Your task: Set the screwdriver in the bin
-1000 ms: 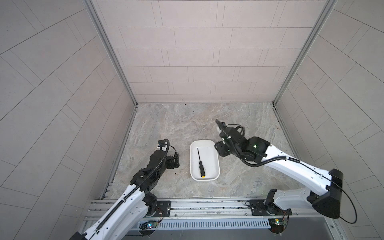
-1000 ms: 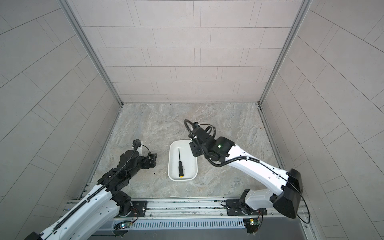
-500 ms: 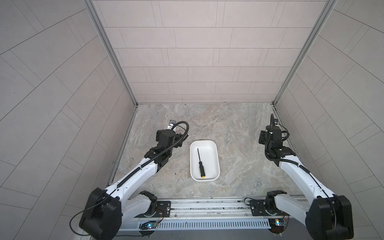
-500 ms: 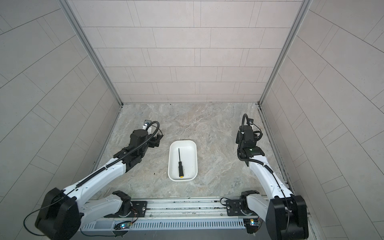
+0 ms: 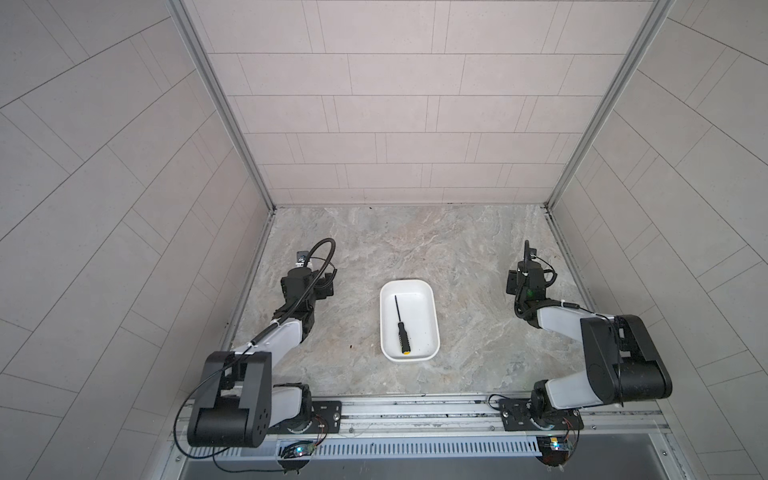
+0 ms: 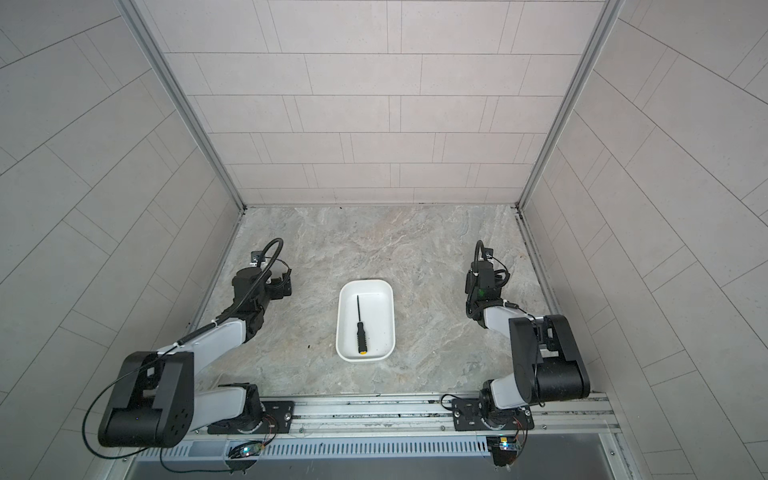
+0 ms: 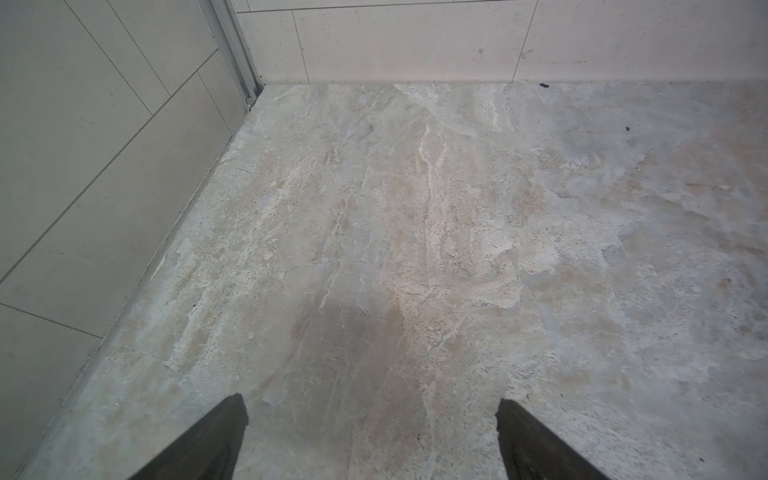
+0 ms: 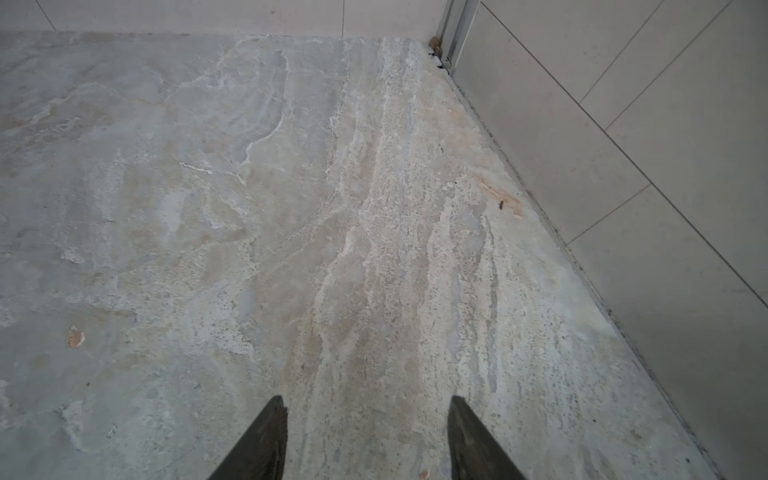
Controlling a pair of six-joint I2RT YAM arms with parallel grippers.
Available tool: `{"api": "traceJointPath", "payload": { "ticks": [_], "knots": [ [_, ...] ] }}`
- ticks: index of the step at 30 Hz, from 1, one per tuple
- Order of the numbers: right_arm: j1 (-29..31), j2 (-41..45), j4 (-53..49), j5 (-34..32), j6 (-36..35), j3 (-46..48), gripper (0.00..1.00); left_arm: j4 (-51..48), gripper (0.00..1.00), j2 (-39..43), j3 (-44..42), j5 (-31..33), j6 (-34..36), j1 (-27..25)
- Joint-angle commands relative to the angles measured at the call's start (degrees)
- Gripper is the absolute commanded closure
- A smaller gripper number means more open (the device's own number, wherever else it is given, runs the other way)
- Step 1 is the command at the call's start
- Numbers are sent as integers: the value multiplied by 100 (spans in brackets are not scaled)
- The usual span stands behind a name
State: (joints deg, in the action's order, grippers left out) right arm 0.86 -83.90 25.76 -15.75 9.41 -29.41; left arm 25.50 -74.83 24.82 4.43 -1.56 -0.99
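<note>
The screwdriver (image 5: 401, 323) (image 6: 360, 328) lies flat inside the white bin (image 5: 420, 309) (image 6: 380, 309), thin shaft pointing to the back wall, yellow end cap toward the front rail. My left gripper (image 7: 372, 401) (image 5: 327, 286) hangs near the left wall, well left of the bin, jaws open over bare stone. My right gripper (image 8: 368, 399) (image 5: 514, 283) sits near the right wall, well right of the bin, open and empty. Neither wrist view shows the bin or the screwdriver.
The bin stands mid-floor on a marbled stone surface (image 5: 415, 241). Tiled walls close in the back and both sides. A metal rail (image 5: 415, 411) with the two arm bases runs along the front edge.
The right arm has pulled back from the bin's far right corner to the right wall. The left arm has swung back toward the left wall. The screwdriver stays in the bin.
</note>
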Motion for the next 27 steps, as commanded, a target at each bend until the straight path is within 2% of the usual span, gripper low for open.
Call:
{"api": "traceJointPath", "payload": {
  "ticks": [1,3,7,8,12,20,27],
  "knots": [
    [66,-100,501,217,-316,-63,44,640,0,-292,88,-396,-34,70],
    [141,-91,757,174,-394,87,44,898,0,-452,81,-357,51,67],
    [178,-218,2079,61,-405,741,45,1405,0,-880,14,-268,55,74],
    [181,-147,1768,46,-343,661,44,1480,0,-961,15,-275,55,77],
    [188,-239,1759,76,-409,591,44,1665,0,-1305,70,-244,52,77],
    [184,-250,1675,90,-406,534,41,1470,0,-1400,196,-218,51,82],
    [184,-250,1668,87,-405,537,29,1511,0,-1320,138,-223,71,74]
  ]
}}
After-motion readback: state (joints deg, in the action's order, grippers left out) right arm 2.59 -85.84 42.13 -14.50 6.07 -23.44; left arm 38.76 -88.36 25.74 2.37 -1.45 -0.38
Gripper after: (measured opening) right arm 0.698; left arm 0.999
